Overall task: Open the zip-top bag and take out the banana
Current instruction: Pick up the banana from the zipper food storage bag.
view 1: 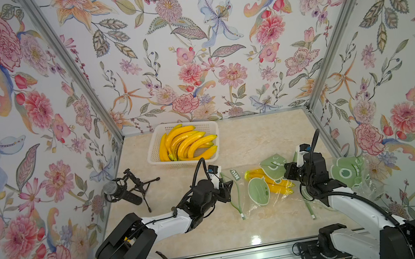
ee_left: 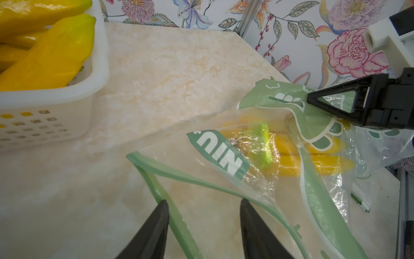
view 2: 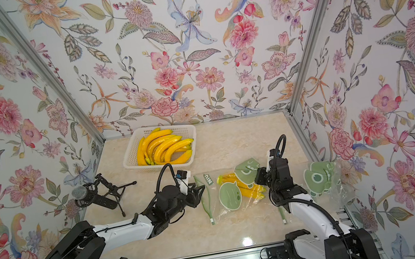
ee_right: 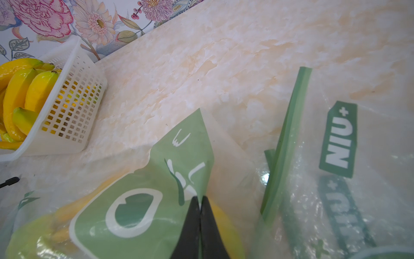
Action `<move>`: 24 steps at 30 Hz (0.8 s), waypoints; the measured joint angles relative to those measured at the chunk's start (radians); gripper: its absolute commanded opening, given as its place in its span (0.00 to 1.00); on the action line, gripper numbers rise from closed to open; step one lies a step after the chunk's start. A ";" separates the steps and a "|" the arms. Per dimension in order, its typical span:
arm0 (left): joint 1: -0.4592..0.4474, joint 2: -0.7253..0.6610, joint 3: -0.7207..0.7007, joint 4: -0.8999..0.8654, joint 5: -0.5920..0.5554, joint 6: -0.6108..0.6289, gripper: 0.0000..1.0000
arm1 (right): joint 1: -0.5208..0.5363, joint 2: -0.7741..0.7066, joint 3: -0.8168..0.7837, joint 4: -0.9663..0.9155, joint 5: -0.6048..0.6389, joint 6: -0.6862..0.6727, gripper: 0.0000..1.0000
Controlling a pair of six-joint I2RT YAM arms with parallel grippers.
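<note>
Marble-look table (view 1: 259, 138). White basket (view 1: 152, 150) at the back holds a heap of yellow bananas (view 1: 188, 143), piled to the rim.

Clear bag (view 1: 258, 193) with green print lies mid-table between the two arms. Its mouth gapes, with the green zip strips (ee_left: 156, 164) parted. Inside, toward the closed end, is the banana (view 1: 279, 188), wholly within the plastic.

Second bag (view 1: 350, 169), crumpled, by the right arm; contents not discernible.

Right gripper (ee_right: 200, 199): fingers together, pinching a fold of the bag. Left gripper (ee_left: 203, 201): fingers apart, straddling one zip strip at the mouth.
</note>
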 measured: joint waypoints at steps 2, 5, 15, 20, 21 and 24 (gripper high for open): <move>-0.003 0.014 -0.006 0.023 0.000 -0.003 0.55 | 0.000 0.000 0.000 0.000 0.000 0.000 0.00; -0.004 0.014 -0.041 0.056 -0.004 -0.016 0.57 | 0.000 0.000 0.000 0.000 0.000 0.000 0.00; -0.028 0.023 -0.103 0.138 0.014 -0.020 0.66 | 0.002 0.000 0.000 0.000 -0.010 0.000 0.00; -0.047 0.118 -0.058 0.178 0.051 -0.008 0.70 | 0.016 0.006 0.001 0.001 -0.030 0.000 0.00; -0.047 0.137 -0.048 0.180 0.055 -0.004 0.72 | 0.020 0.009 0.001 0.001 -0.033 0.000 0.00; -0.047 0.176 -0.023 0.187 0.060 0.007 0.78 | 0.034 0.014 0.001 0.001 -0.045 0.000 0.00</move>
